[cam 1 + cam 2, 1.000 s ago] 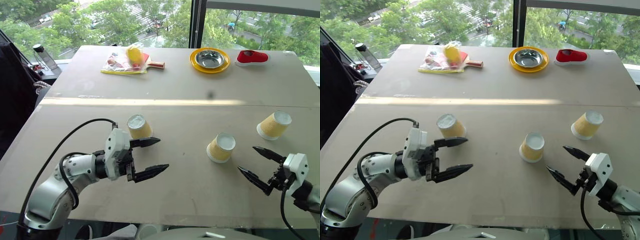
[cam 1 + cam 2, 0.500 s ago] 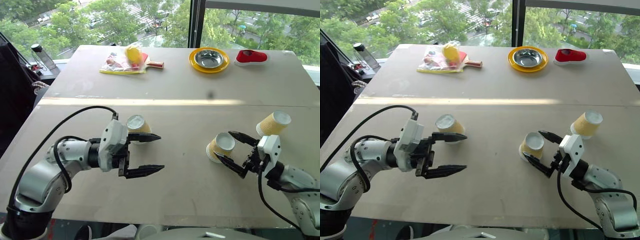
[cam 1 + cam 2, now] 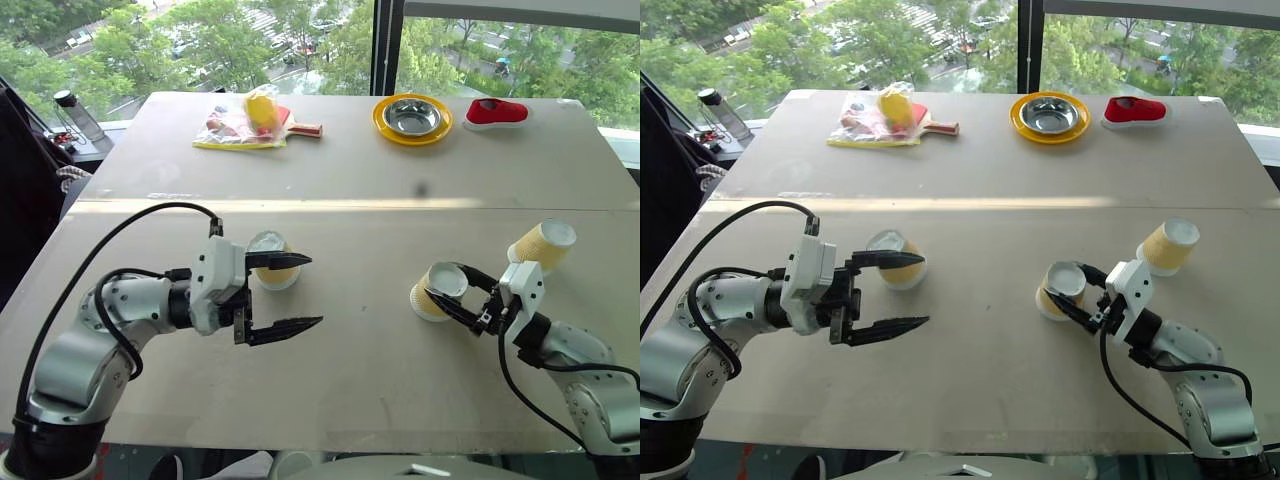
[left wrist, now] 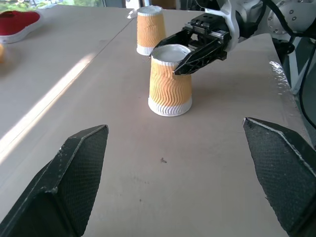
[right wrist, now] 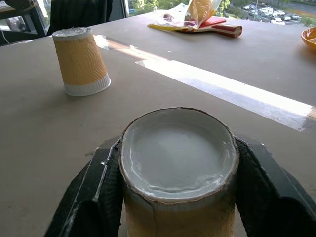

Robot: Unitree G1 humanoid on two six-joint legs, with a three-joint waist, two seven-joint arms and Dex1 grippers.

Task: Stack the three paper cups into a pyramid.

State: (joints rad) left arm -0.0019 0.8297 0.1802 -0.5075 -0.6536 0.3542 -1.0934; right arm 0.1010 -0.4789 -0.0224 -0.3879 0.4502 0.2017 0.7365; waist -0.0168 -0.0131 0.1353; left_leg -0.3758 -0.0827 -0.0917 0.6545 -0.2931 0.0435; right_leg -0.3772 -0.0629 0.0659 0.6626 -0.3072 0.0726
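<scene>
our right gripper (image 3: 462, 293) has its two fingers pressed on either side of the middle cup (image 3: 437, 291), high up near its upturned white base, and the cup stands inverted on the table (image 3: 380, 380). our left gripper (image 3: 296, 293) is spread wide with nothing in it; the left cup (image 3: 271, 260) sits just beyond its upper finger, also inverted. the third cup (image 3: 543, 246) stands past the right gripper, on its far outer side, well apart from the other two, so no pyramid exists yet.

the main worry, we judge, is the grip itself: thin paper pinched this near the top could dent or crease, and a deformed cup may not sit flat on the others. a light hold could instead let it slip or tilt when lifted. the left gripper's upper finger lies close enough to its cup that a careless sweep could knock it over. the base cups also need to be brought together, or the top one would have no even support.
</scene>
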